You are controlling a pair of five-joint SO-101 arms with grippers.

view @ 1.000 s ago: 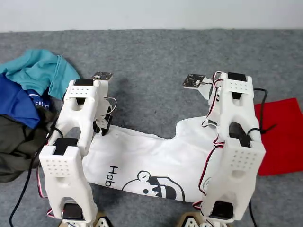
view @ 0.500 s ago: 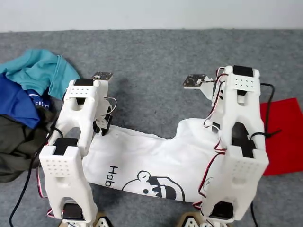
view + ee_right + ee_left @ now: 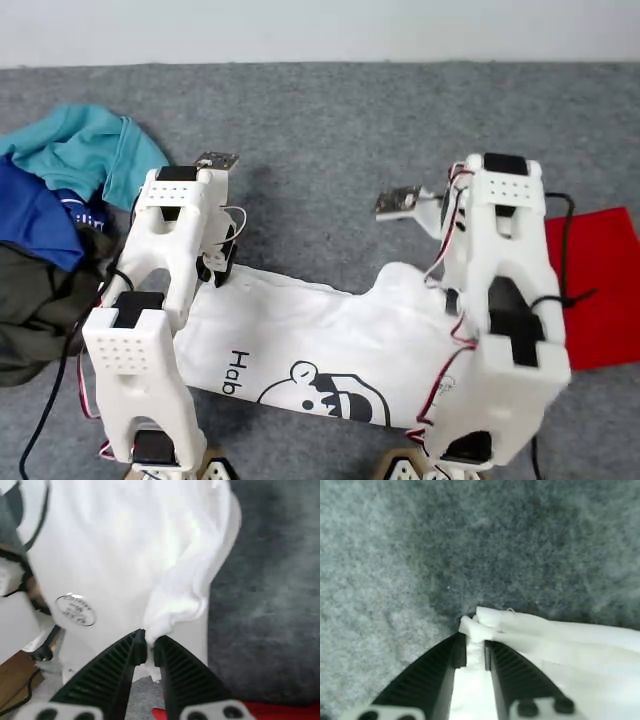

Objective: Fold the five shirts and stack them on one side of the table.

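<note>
Two white robot arms work a white shirt (image 3: 320,340) spread across the grey desk (image 3: 320,130), its black cartoon print facing up. The shirt lies between the arms, at the near side of the desk.

In the left wrist view, the left claw (image 3: 470,647) is pressed together on a bunched corner of the white shirt, low against the desk surface. In the right wrist view, the right claw (image 3: 149,647) pinches a gathered fold of the same shirt, and the cloth hangs from it in soft creases. From above, the shirt's edge beside the right arm rises in a rounded hump, while the rest lies flat.

A red shirt (image 3: 600,290) lies flat on the desk just beyond the right arm. On the opposite side, beside the left arm, a teal shirt (image 3: 85,150), a blue shirt (image 3: 35,220) and a dark shirt (image 3: 30,310) sit in a loose, unfolded heap.
</note>
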